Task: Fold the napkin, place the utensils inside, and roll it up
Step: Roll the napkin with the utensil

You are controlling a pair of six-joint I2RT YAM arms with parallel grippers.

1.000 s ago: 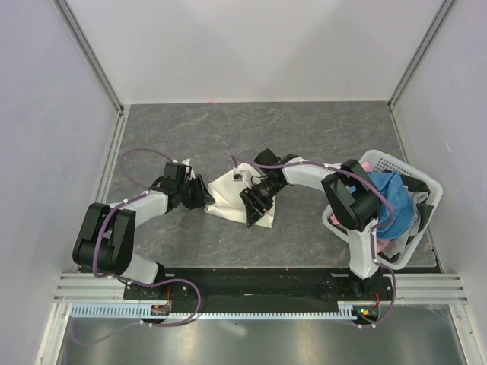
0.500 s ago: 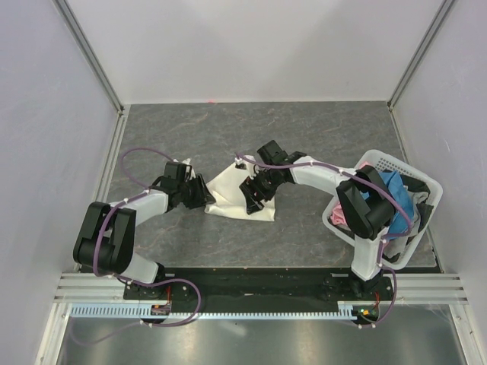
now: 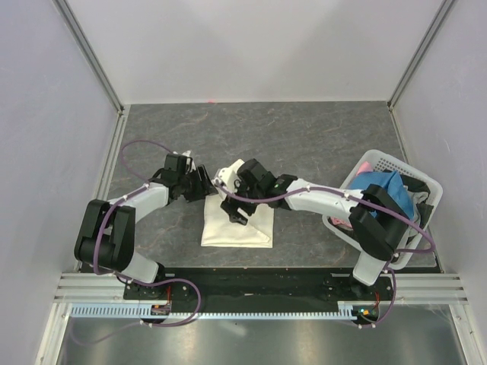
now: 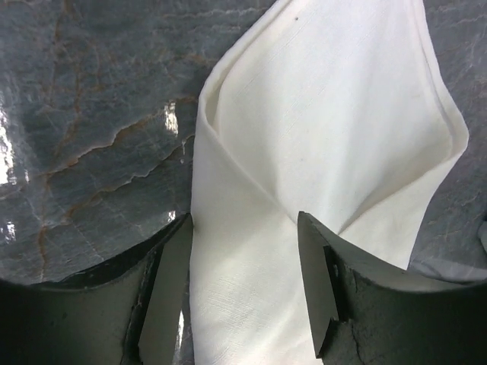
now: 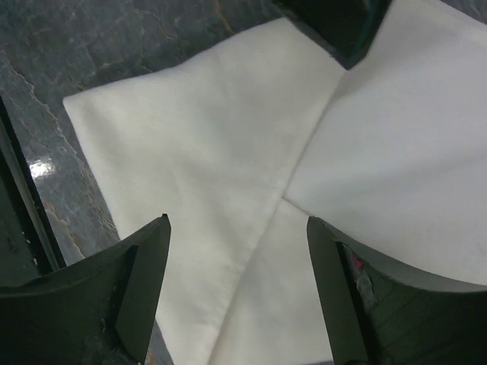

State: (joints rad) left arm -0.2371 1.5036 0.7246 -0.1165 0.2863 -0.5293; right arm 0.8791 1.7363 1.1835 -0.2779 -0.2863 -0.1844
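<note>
The cream-white napkin (image 3: 242,228) lies folded on the grey table between the two arms. My left gripper (image 3: 205,183) is at its far left corner; in the left wrist view (image 4: 240,304) the jaws stand apart with the napkin (image 4: 319,129) lying between and under them. My right gripper (image 3: 230,211) hovers low over the napkin's middle; in the right wrist view (image 5: 240,296) it is wide open over the overlapping layers of napkin (image 5: 198,160). The black utensil is not in view.
A white basket (image 3: 408,169) at the right edge holds a blue cloth (image 3: 392,199) and a pink cloth (image 3: 340,220). The right arm's elbow is beside it. Side rails and walls border the grey table (image 3: 304,137).
My right gripper has moved left and up across the napkin. The napkin now lies as a flatter folded shape reaching nearer. My left gripper has shifted slightly away and up.
</note>
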